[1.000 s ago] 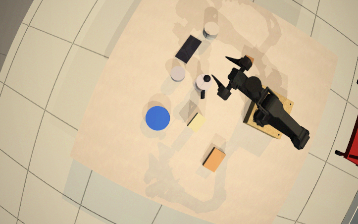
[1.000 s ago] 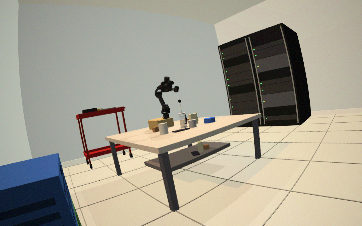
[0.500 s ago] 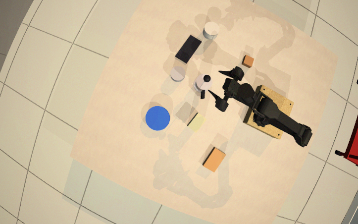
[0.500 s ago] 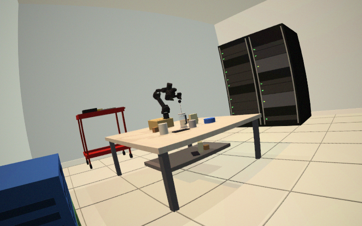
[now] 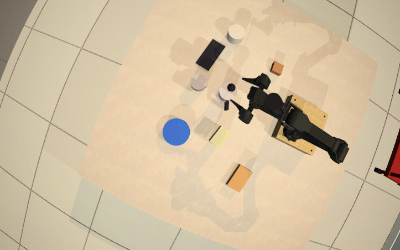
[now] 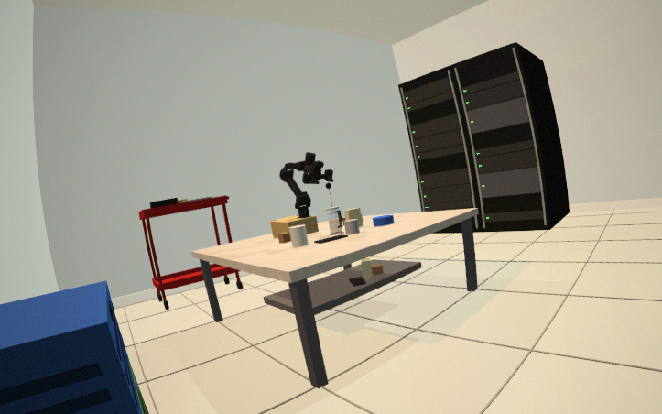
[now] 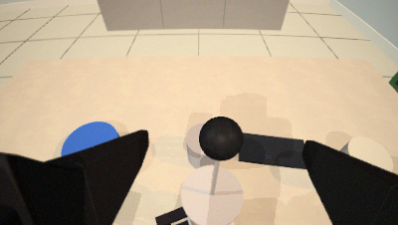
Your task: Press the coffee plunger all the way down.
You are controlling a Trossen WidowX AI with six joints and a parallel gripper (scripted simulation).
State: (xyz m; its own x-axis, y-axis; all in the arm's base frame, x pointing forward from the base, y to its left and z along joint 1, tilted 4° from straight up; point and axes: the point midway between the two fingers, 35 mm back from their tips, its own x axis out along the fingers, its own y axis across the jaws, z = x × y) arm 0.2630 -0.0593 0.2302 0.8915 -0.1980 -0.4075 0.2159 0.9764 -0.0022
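Observation:
The coffee press (image 5: 225, 94) (image 6: 333, 222) (image 7: 212, 198) stands upright near the middle of the table. Its thin rod rises to a black ball knob (image 5: 231, 87) (image 6: 328, 185) (image 7: 221, 137), so the plunger is up. My gripper (image 5: 237, 89) (image 6: 324, 177) (image 7: 225, 142) is open wide at about the knob's height. In the wrist view the knob shows in the gap between the two fingers, with clear space on both sides. The fingers hold nothing.
Around the press are a grey cup (image 5: 198, 82) (image 7: 195, 138), a black slab (image 5: 210, 54) (image 7: 271, 149), a white cylinder (image 5: 235, 33) (image 7: 370, 151), a blue disc (image 5: 176, 131) (image 7: 90, 136), a yellow block (image 5: 220, 136), an orange box (image 5: 239, 177) and a small orange cube (image 5: 277, 67).

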